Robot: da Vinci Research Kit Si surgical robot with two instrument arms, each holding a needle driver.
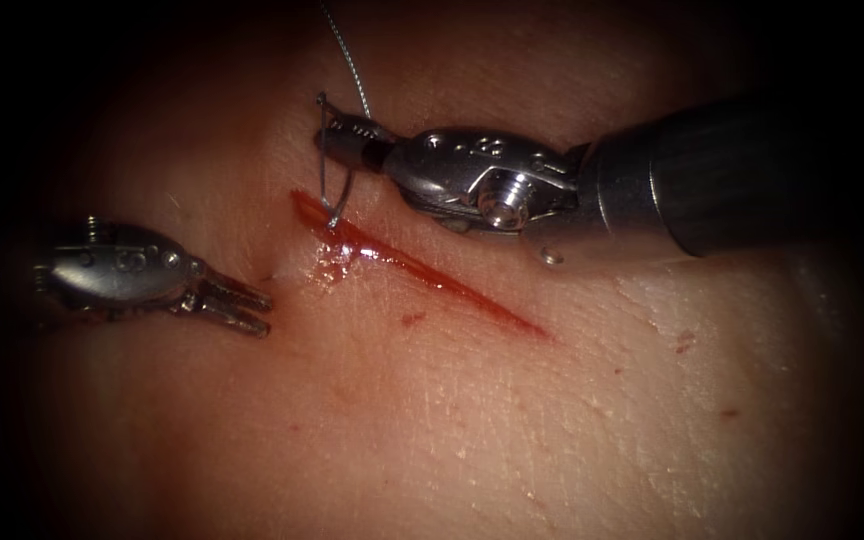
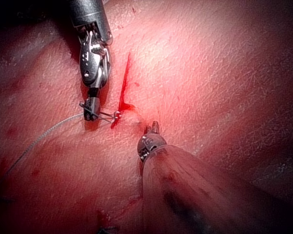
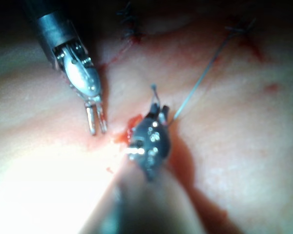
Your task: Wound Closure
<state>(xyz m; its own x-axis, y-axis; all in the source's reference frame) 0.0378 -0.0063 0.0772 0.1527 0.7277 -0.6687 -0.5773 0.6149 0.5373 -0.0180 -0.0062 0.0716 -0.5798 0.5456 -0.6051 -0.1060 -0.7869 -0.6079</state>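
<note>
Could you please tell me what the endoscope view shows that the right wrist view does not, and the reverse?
Endoscope view's own: the cut along its whole length in the tissue, red fluid in it, and the knot of a loop of thread at the cut's left end. Right wrist view's own: dark stitches in the tissue beyond the tools. Shared: the right claw at the loop of thread, thread trailing away, and the left claw open, holding nothing, left of the cut.
</note>
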